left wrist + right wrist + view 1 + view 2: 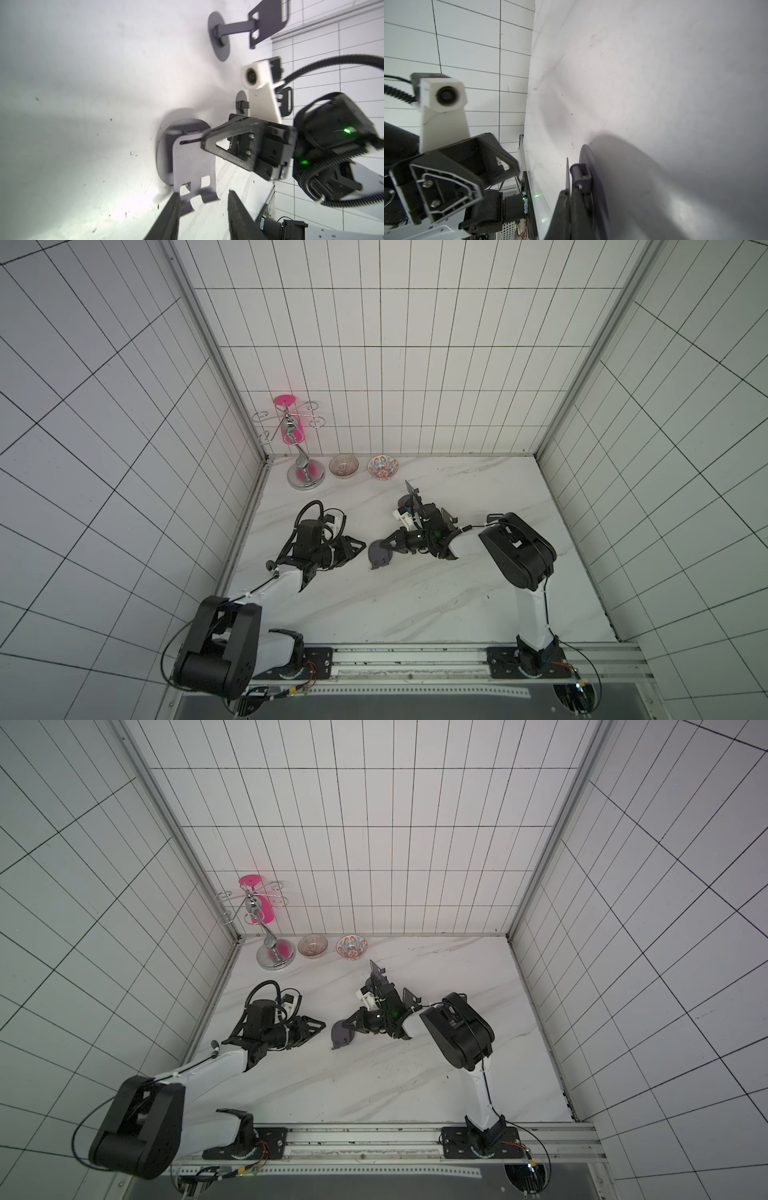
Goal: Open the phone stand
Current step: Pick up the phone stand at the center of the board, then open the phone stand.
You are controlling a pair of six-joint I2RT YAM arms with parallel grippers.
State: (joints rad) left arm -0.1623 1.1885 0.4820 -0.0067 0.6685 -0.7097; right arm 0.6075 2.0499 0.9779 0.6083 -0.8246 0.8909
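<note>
My right jaws are pressed together on the top edge of the phone stand [379, 554], which sits mid-surface [415, 597] between my arms. From the right wrist I see its plate [567, 172] only edge-on, just beside the base [595, 166]. My left jaws are spread in the air, short of the stand. Behind my right wrist camera [259, 83], another stand [242, 101] is mostly hidden.
</note>
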